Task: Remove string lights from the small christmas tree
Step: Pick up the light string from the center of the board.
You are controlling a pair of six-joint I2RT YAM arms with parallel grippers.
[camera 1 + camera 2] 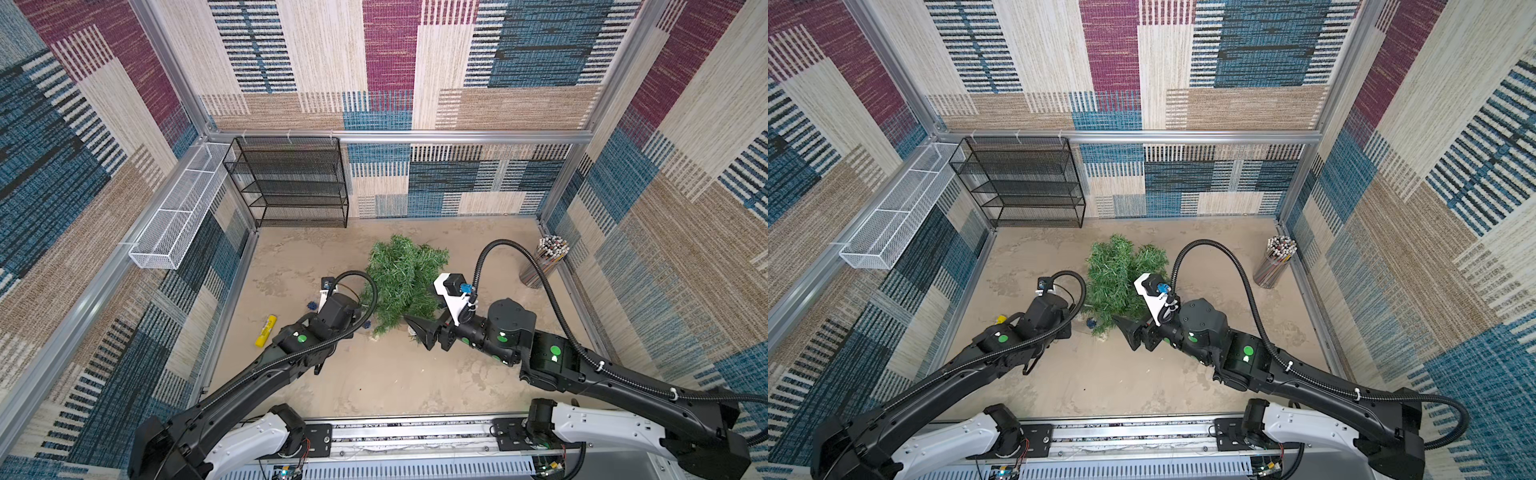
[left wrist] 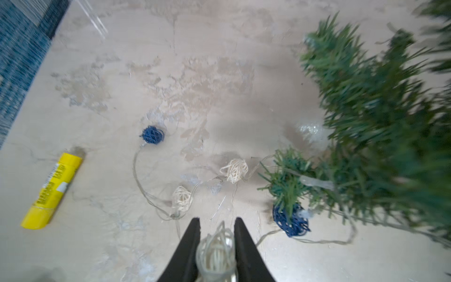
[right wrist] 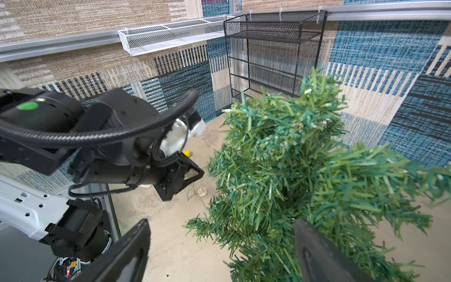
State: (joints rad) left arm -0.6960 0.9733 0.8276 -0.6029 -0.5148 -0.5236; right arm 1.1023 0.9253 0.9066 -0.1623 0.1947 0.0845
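Observation:
The small christmas tree (image 1: 405, 278) (image 1: 1121, 282) stands upright mid-table in both top views. In the left wrist view the string lights trail over the table from the tree: a blue ball (image 2: 152, 134), two cream balls (image 2: 234, 170) on pale wire, and another blue ball (image 2: 291, 221) under a branch tip. My left gripper (image 2: 217, 221) is shut on a further cream ball (image 2: 216, 251), just left of the tree. My right gripper (image 3: 220, 222) (image 1: 419, 328) stands open at the tree's near side, with branches (image 3: 268, 219) between its fingers.
A yellow tube (image 1: 266, 330) (image 2: 52, 190) lies left of the left arm. A black mesh shelf (image 1: 291, 183) stands against the back wall and a white mesh basket (image 1: 178, 216) hangs on the left wall. A clear cup of coloured sticks (image 1: 546, 262) stands at the right.

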